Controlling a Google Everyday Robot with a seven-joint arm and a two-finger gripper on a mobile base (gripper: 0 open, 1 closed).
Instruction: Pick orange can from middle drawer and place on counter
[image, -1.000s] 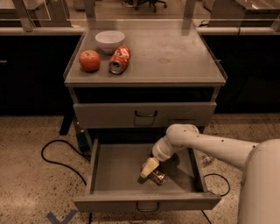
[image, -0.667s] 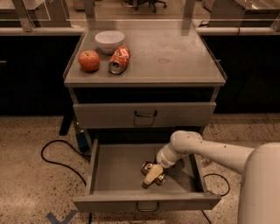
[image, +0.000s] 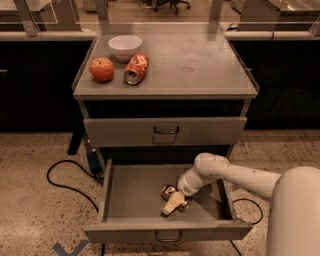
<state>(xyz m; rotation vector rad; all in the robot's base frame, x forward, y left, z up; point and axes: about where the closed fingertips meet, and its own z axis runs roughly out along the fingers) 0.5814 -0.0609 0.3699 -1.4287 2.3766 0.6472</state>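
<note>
The middle drawer (image: 115, 200) is pulled open below a closed drawer. The orange can (image: 168, 191), shiny gold-bronze, lies on the drawer floor right of centre. My gripper (image: 173, 203) is down inside the drawer, right on the can, with its cream tip covering part of it. My white arm (image: 225, 172) reaches in from the right. The counter (image: 200, 65) is the grey top of the cabinet, above the drawers.
On the counter's left part stand a white bowl (image: 125, 46), a red apple (image: 102, 69) and a red-orange and white can (image: 136, 68) on its side. The closed drawer (image: 210, 131) has a wire handle. Black cables (image: 65, 180) lie on the floor at left.
My arm has sunk lower and the gripper has shifted slightly toward the drawer front, staying on the can. The can has barely moved.
</note>
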